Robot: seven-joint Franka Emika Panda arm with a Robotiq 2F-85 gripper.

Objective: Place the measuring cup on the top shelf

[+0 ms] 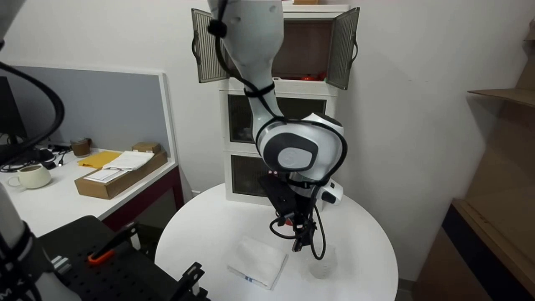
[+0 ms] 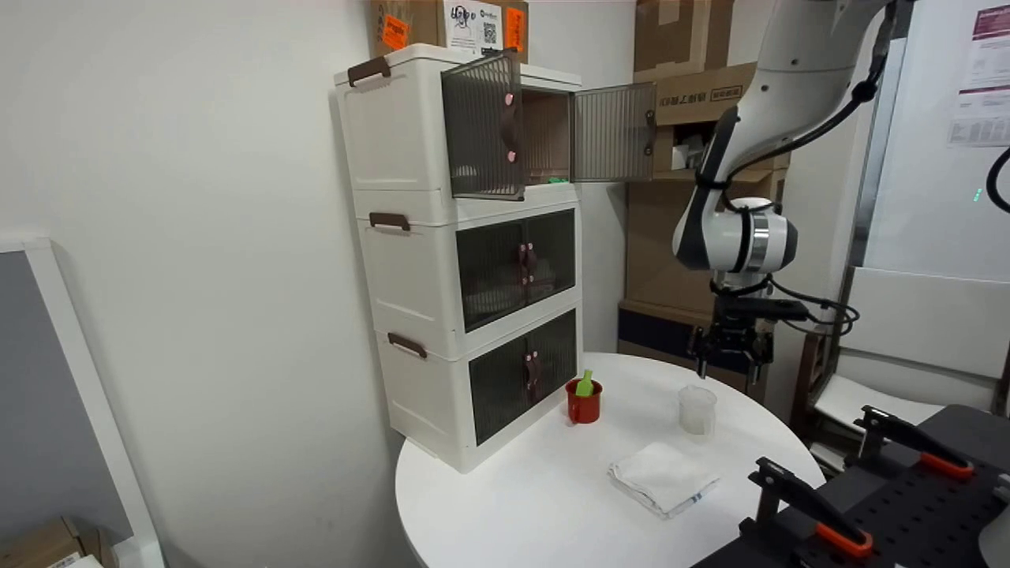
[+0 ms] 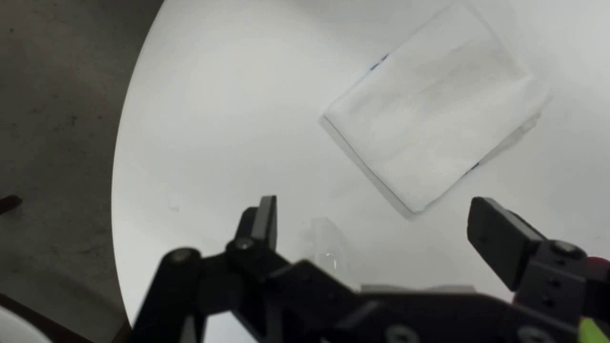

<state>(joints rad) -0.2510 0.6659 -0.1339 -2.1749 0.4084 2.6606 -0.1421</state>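
The clear measuring cup stands on the white round table in both exterior views. In the wrist view the cup shows faintly between the fingers, nearer the left one, and its lower part is hidden by the gripper. My gripper is open and empty, above the cup and apart from it; its spread fingers also show in the wrist view. The top shelf is the uppermost compartment of the white cabinet, with both doors swung open. Its brown interior also shows in an exterior view.
A red mug with a green utensil stands near the cabinet. A folded white cloth lies beside the cup. The open doors jut out from the top shelf. Small red things lie inside it. A box sits on top.
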